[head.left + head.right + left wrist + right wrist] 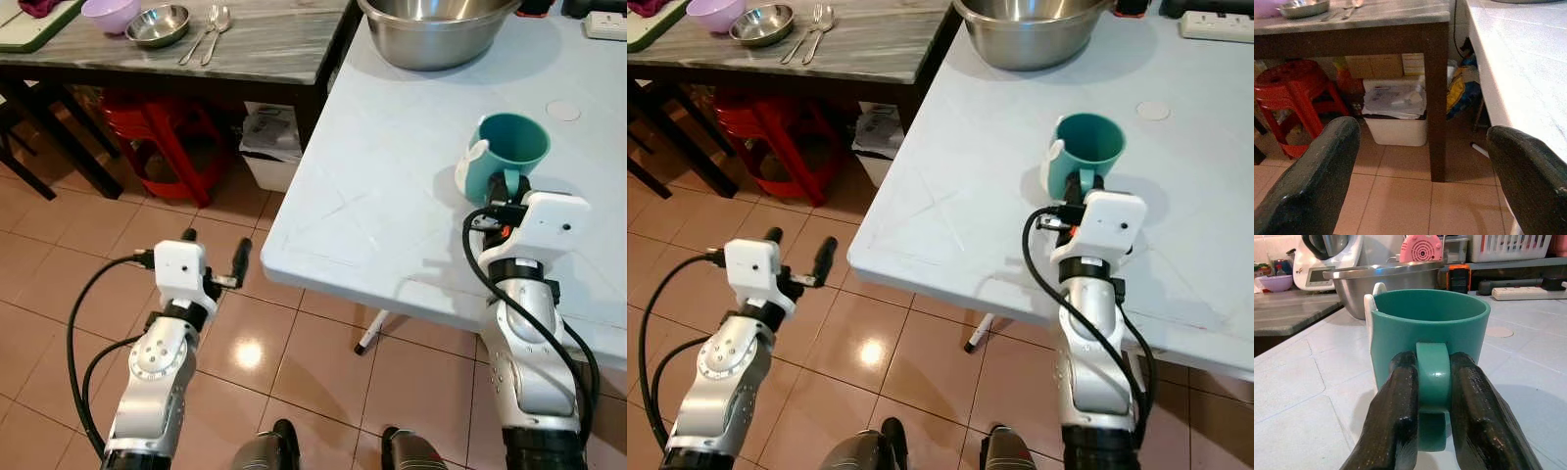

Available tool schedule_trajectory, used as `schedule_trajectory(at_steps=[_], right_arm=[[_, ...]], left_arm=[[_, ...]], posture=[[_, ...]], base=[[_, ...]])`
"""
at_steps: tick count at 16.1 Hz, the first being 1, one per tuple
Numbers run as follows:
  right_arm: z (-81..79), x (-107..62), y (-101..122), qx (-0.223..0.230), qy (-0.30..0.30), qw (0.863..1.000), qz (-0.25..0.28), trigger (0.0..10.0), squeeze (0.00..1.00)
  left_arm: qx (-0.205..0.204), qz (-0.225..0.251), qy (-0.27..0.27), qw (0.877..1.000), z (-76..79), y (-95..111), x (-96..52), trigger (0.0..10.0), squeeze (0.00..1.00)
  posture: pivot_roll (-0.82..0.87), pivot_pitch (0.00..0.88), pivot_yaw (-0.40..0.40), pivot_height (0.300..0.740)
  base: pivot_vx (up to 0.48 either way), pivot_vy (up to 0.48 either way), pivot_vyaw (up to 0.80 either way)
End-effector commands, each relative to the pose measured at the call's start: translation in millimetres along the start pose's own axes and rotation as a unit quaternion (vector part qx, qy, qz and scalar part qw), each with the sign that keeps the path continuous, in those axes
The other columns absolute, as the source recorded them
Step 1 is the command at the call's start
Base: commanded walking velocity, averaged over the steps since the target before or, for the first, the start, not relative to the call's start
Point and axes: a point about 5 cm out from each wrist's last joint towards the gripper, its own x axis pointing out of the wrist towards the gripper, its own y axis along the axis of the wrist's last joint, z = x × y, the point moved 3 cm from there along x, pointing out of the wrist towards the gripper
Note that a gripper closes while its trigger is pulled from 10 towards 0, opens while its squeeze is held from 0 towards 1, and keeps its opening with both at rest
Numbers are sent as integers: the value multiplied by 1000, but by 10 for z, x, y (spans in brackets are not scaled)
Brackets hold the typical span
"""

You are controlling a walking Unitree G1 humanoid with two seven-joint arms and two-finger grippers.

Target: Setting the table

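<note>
The right pincer (1432, 396) is pinching the handle of the teal mug (507, 149) held just above the white tabletop (392, 186), while the left pincer (214, 257) is hovering spread over the floor; the next move is probably calling for a level lift.

right gripper (506, 188) grips teal mug (507, 152) above white table (392, 186).
</note>
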Motion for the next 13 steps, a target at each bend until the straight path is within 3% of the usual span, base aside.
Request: schedule_trajectory(at_steps=[1, 5, 8, 13], right_arm=[[-35, -53, -31, 3, 1, 1000, -12, 10000, 0], [-20, -33, -28, -2, -2, 1000, -19, 10000, 0], [-6, -30, -30, -4, -2, 1000, -19, 10000, 0], [7, 12, -11, -6, -2, 1000, -16, 10000, 0]], left_arm=[[5, -9, 20, 1000, -84, -46, -18, 10000, 0], [4, -1, 21, 1000, -44, -26, 48, 10000, 0], [5, 1, 15, 1000, 0, -45, 46, 10000, 0], [4, -1, 7, 1000, 77, -101, 26, 10000, 0]], posture=[[-106, 209, 129, 740], [-112, 204, 131, 740], [-111, 199, 126, 740], [-116, 189, 119, 740]], base=[[0, 0, 0], [0, 0, -247], [0, 289, -494], [0, 379, 0]])
